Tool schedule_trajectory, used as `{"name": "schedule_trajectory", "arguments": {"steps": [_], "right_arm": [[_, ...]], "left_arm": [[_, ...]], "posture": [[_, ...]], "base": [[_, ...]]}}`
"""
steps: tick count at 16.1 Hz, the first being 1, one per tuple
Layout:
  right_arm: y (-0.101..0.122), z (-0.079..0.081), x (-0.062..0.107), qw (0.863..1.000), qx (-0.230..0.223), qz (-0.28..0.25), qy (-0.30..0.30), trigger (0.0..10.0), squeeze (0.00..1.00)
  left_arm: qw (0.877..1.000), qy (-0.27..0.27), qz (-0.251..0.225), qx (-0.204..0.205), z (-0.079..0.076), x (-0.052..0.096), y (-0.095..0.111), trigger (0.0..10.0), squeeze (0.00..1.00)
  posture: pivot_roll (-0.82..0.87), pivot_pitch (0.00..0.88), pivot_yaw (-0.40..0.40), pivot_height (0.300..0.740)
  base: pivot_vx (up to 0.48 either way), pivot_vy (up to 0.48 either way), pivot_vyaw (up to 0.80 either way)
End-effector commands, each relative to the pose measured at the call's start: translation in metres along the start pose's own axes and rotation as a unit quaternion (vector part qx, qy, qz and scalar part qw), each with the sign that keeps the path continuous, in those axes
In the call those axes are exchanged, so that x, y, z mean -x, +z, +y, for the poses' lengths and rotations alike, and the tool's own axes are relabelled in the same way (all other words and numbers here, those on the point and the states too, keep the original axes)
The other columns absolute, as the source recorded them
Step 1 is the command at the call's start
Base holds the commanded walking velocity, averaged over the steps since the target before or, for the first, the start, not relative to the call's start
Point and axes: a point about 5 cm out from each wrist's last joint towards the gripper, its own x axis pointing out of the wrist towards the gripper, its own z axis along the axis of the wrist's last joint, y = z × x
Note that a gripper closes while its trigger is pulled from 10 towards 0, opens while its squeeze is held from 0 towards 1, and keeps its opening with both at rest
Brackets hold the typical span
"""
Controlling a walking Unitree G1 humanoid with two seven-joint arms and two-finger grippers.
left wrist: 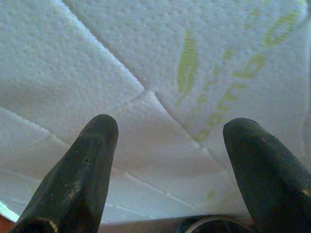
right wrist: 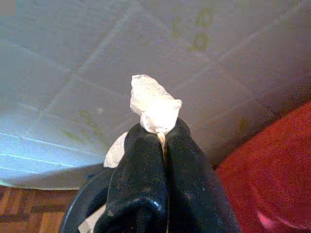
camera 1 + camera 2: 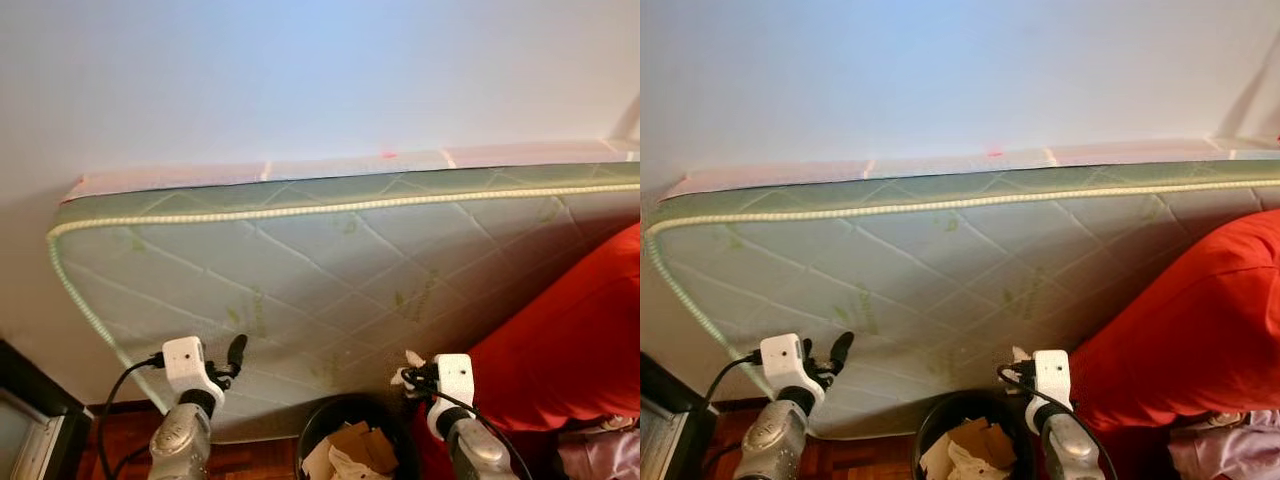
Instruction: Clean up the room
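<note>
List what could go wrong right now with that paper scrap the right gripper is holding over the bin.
1. The right gripper pinches the crumpled paper scrap only by its lower end; it may slip out early.
2. The gripper sits near the black bin's right rim, beside the red cushion, so a release could miss.
3. The bin already holds cardboard and paper; the scrap might bounce off onto the wooden floor.

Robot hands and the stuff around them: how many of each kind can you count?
Grippers: 2, left gripper open, right gripper pinching crumpled white tissue
Quilted green-trimmed mattress: 1
Black round waste bin: 1
Red cushion: 1
Crumpled white tissue: 1
Total: 6
</note>
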Motion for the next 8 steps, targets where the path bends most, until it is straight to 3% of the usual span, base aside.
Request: {"name": "schedule_trajectory", "arguments": {"steps": [1,8], "right_arm": [[0.0074,0.0021,-0.0030,1.000,0.000,-0.016,0.004,10.0,0.00],[0.0096,0.0080,-0.0045,1.000,-0.004,-0.026,0.007,10.0,0.00]], "left_arm": [[1.000,-0.001,-0.006,-0.003,0.0003,0.0006,0.0017,10.0,0.00],[1.000,-0.010,0.005,-0.001,-0.0004,0.0061,-0.0044,10.0,0.00]], "posture": [[0.05,0.000,-0.021,0.740],[0.05,0.000,-0.023,0.700]], "base": [[0.000,0.000,0.00],[0.000,0.000,0.00]]}}
